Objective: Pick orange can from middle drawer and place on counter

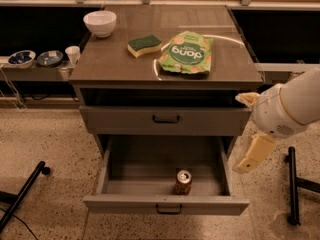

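1. The middle drawer (pixel 125 204) stands pulled open at the bottom centre of the frame. The orange can (pixel 183 182) stands upright inside it, near the front wall and a little right of centre, with nothing else around it.
2. The gripper (pixel 252 154) hangs at the right edge of the frame, outside the drawer's right side and above the level of the can. It is empty and well apart from the can. The claw is spread wide open.
3. By my reading, the step in hand is the approach: the drawer is open and the can has not yet been grasped.
4. The next move likely calls for swinging the claw leftward over the drawer's side wall. It would then descend beside the can, clear of the closed upper drawer (pixel 165 119).
5. The counter (pixel 115 59) in the upper centre holds a white bowl (pixel 100 23), a sponge (pixel 144 45) and a green bag (pixel 186 59). Its front left looks free for the can.
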You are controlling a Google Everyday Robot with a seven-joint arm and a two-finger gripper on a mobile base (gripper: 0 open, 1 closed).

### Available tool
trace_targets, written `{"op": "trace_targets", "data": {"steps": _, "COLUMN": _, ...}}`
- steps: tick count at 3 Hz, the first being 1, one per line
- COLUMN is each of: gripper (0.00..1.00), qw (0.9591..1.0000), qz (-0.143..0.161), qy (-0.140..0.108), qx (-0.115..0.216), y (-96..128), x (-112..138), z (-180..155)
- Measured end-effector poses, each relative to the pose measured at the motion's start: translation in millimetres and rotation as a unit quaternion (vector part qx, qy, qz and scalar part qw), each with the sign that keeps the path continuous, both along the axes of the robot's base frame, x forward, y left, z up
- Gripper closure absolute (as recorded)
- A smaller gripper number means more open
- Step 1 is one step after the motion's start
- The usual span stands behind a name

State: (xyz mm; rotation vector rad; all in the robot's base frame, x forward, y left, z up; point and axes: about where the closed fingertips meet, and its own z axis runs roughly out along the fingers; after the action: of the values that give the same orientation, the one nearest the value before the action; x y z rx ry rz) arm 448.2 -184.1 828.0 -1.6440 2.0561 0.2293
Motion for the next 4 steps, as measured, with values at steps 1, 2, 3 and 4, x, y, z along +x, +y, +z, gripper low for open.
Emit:
{"op": "trace_targets", "data": {"steps": 1, "gripper": 0.00, "qw": 0.9980, "qz": 0.015, "qy": -0.062, "qx": 0.000, "y": -1.9, "x": 15.4, "z": 5.0}}
{"op": "trace_targets", "data": {"steps": 2, "gripper": 0.00, "qw": 0.9984, "qz": 0.007, "qy": -0.037, "qx": 0.041, "y": 14.7, "x": 14.3, "z": -38.4}}
{"op": "trace_targets", "data": {"steps": 3, "gripper": 0.00, "qw": 0.9950, "qz": 0.009, "qy": -0.035, "qx": 0.093, "y": 43.7, "x": 12.9, "z": -108.3}}
{"op": "trace_targets", "data": {"steps": 4, "gripper": 0.00, "qw": 0.9888, "qz": 0.026, "qy": -0.049, "qx": 0.139, "y": 68.2, "x": 13.7, "z": -156.0}}
